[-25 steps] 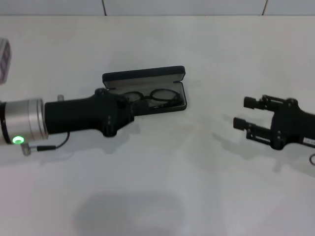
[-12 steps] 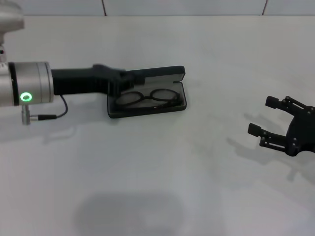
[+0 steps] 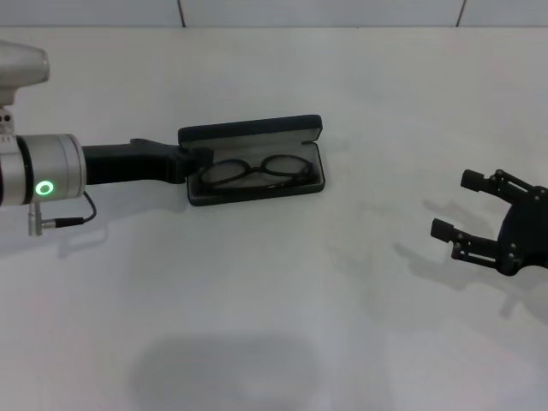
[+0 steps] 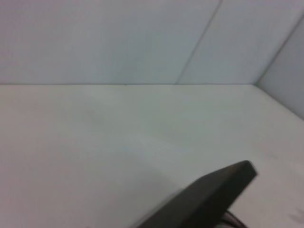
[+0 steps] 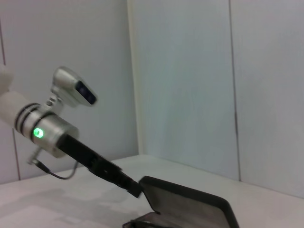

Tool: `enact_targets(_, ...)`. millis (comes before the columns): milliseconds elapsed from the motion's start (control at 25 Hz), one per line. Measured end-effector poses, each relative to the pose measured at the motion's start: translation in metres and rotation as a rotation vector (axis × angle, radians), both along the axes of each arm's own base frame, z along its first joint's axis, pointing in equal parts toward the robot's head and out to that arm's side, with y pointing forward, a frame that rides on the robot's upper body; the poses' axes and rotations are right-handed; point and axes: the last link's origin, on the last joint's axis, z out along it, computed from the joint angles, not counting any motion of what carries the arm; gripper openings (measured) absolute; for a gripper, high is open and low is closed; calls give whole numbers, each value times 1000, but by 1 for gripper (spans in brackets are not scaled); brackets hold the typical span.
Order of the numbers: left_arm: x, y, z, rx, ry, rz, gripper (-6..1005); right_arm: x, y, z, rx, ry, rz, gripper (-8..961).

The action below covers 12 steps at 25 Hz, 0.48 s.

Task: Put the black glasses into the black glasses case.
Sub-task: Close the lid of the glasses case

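Black glasses already lying inside the black glasses case, lenses up, frame resting on the grey lining of the lower tray, nothing gripping them. Case lid standing open behind the tray. Placement itself looks done, judging from the head view; only closing the lid might remain, and the task sentence does not ask for that. Left gripper at the left end of the case, right by the hinge corner, tip touching or just beside the lid edge; cannot tell which, since the dark tip merges with the case, but its fingers are nearly closed. Left wrist view shows only a corner of the lid against the white table. Right gripper well apart from the case on the right side of the table, fingers spread wide, holding nothing, looks idle. Likely next: left arm either tips the lid down or pulls clear.
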Motion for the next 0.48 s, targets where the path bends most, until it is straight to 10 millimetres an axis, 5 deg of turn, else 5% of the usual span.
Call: enact_targets(480, -12, 15, -11, 68, 105, 37, 65, -2, -4, -1, -19, 13, 19, 854)
